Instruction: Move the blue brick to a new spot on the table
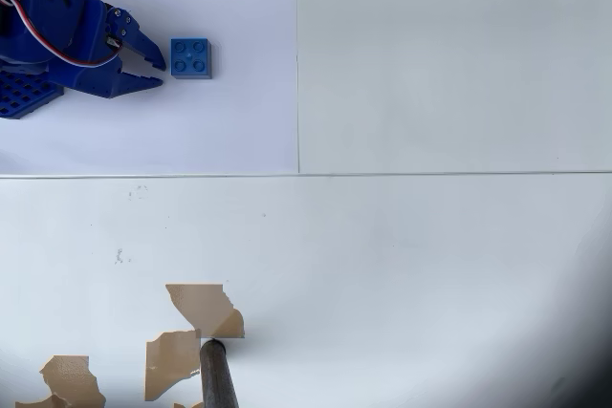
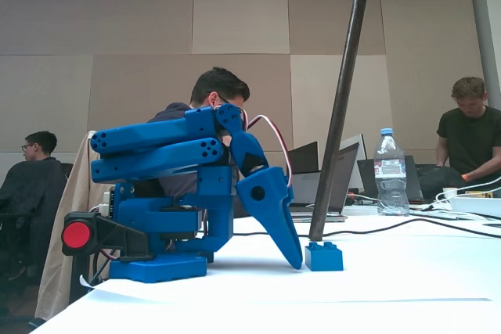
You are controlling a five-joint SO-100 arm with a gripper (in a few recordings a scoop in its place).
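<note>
Overhead view: the dark-blue two-finger gripper (image 1: 158,74) has its fingers nearly closed, gripping nothing; the small square mid-blue plastic studded brick (image 1: 191,57) lies just right of the tips on the white table (image 1: 430,265).

Fixed view: the gripper (image 2: 293,260) points down, tip just left of the brick (image 2: 324,256).

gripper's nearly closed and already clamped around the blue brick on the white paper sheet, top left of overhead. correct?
Not quite. The gripper is nearly closed, but it is not around the blue brick: in the overhead view the brick sits just right of the fingertips, outside them, with a narrow gap. The rest holds: the brick lies on the white paper sheet, top left.
</note>
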